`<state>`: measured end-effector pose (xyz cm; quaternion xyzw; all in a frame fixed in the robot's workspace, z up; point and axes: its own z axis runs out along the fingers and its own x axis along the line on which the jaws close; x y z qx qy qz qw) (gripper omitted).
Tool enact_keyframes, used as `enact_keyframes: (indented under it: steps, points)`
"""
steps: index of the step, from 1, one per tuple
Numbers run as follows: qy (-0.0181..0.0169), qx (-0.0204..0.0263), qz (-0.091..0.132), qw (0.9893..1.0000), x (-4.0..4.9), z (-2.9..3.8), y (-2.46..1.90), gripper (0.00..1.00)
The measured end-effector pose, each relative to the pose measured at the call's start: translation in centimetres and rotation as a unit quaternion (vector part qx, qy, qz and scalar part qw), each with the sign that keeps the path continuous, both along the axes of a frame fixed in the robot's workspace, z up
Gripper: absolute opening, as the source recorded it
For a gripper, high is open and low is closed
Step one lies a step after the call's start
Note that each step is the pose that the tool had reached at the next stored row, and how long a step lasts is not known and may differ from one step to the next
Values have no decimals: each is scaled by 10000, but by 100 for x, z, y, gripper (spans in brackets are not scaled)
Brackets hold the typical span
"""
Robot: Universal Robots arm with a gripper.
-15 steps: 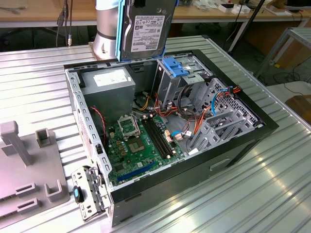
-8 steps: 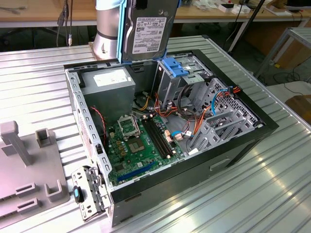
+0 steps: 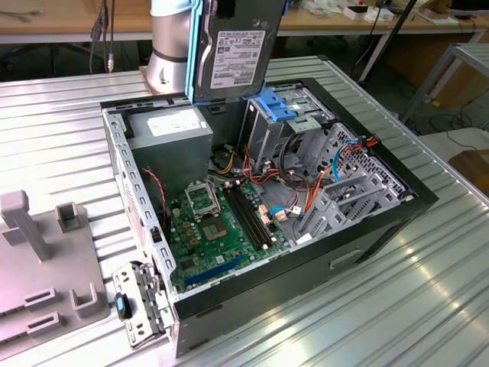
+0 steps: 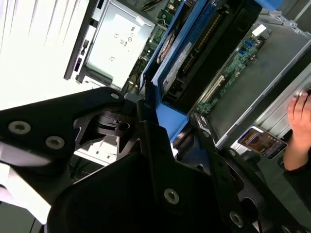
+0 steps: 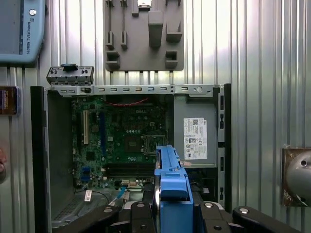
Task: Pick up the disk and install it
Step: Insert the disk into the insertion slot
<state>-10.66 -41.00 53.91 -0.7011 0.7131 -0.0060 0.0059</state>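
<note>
While the black gripper (image 5: pixel 172 209) is closed on the flat, dark-metal disk (image 3: pixel 237 46) in its blue plastic carrier rail, the disk hangs upright above the open black tower computer case (image 3: pixel 374 222). In the exterior view it sits over the case's far side, above the grey metal power-supply box (image 3: pixel 172 134). The green motherboard (image 3: pixel 218 229) lies exposed below. The case rests on a ribbed metal table (image 3: pixel 61 115).

The disk (image 3: pixel 237 50) stands upright at twelve o'clock in the exterior view, dark, white label showing, blue-railed.
</note>
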Motion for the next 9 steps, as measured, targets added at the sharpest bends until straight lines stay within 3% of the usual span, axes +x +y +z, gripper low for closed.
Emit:
enact_keyframes:
  steps: [9]
  points:
    - [0, 0, 0, 10000, 0, -2, -76, 37]
